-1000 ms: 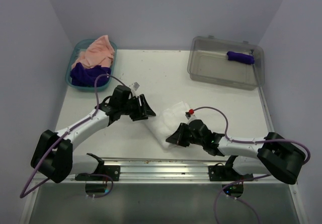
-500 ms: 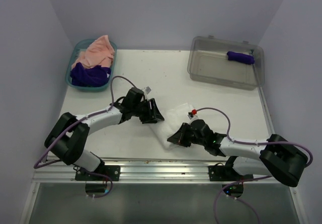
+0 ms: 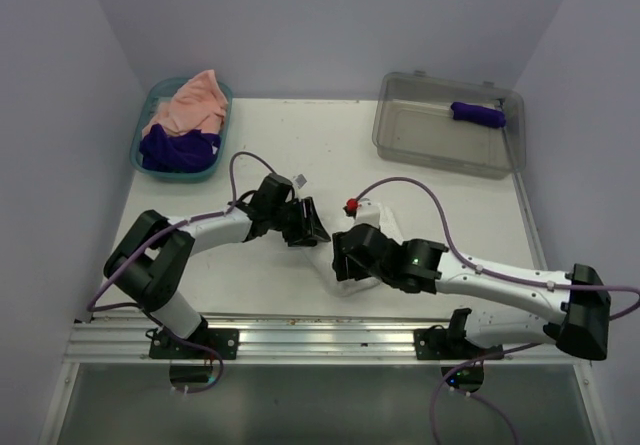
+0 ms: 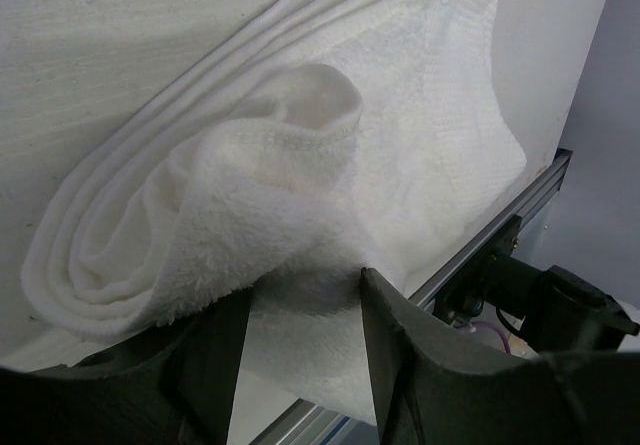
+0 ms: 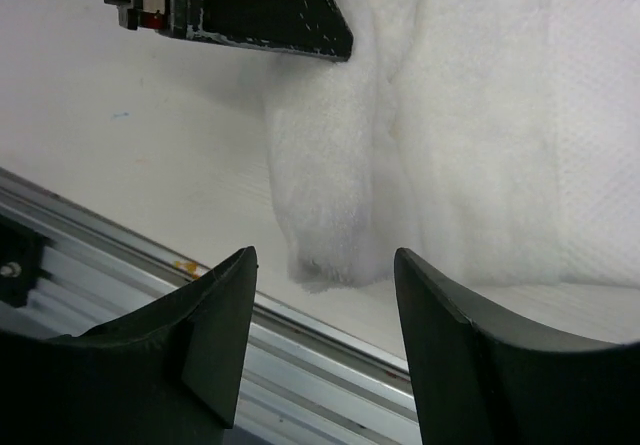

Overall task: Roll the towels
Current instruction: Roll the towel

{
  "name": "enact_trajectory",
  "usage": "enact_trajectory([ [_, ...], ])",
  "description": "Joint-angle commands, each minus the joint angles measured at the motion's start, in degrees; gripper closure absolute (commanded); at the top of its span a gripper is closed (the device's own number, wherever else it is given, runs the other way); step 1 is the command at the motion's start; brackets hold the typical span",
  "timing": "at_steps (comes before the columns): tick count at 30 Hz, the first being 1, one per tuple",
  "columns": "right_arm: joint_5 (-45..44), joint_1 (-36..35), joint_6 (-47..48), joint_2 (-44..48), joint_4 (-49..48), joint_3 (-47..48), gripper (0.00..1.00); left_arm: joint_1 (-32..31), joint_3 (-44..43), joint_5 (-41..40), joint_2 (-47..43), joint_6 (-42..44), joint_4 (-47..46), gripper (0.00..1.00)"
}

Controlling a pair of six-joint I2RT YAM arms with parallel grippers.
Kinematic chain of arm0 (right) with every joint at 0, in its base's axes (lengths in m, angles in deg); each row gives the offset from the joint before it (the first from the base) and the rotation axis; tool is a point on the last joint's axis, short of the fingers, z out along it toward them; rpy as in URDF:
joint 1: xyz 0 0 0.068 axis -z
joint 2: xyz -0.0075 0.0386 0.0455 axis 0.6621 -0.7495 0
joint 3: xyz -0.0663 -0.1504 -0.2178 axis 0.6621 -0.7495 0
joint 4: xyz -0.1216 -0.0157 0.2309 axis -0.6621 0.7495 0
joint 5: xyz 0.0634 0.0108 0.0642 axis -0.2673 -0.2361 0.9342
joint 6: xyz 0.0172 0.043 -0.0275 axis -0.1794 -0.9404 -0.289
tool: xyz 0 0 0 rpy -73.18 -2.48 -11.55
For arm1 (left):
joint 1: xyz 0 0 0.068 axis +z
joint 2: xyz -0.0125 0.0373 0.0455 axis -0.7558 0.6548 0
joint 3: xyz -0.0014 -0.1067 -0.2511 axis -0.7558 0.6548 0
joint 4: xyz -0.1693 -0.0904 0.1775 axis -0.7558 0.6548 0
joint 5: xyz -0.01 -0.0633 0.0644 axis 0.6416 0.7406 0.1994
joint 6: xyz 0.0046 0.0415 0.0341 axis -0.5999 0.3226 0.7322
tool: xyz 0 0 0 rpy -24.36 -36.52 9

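Observation:
The white towel (image 4: 300, 135) lies partly rolled on the table, mostly hidden under my arms in the top view, with a corner (image 3: 378, 215) showing. My left gripper (image 4: 300, 287) stands open with its tips against the roll's loose fold, which sits between them. My right gripper (image 5: 325, 253) is open and holds nothing, just short of the roll's near end (image 5: 330, 215). The two grippers (image 3: 312, 229) (image 3: 345, 257) face each other over it. A peach-pink towel (image 3: 195, 100) and a dark purple towel (image 3: 175, 148) lie crumpled in the basket. A purple rolled towel (image 3: 478, 114) rests in the bin.
A teal basket (image 3: 147, 155) stands at the back left, and a clear grey bin (image 3: 420, 130) at the back right. An aluminium rail (image 3: 300, 330) runs along the table's near edge, close below the white towel. The left gripper's finger (image 5: 250, 10) shows in the right wrist view.
My right gripper has opened and let go of the white towel, and its arm has risen. My left gripper moved right, up to the roll.

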Motion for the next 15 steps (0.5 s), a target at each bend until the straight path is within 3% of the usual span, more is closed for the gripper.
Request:
enact_trajectory([
  [1,-13.5,-5.1,8.5,-5.2,11.8,9.3,0.40,-0.5,0.4,-2.3,2.6,1.5,2.3,0.47],
  [9,-6.5,-10.2,19.5,-15.9,2.0,15.1,0.43,-0.5,0.3,-1.9,2.6,1.9,2.9,0.48],
  [15,-10.1,-8.6,21.5,-22.2,0.9,15.8,0.43,-0.5,0.0,-1.6,2.6,2.2,3.0,0.48],
])
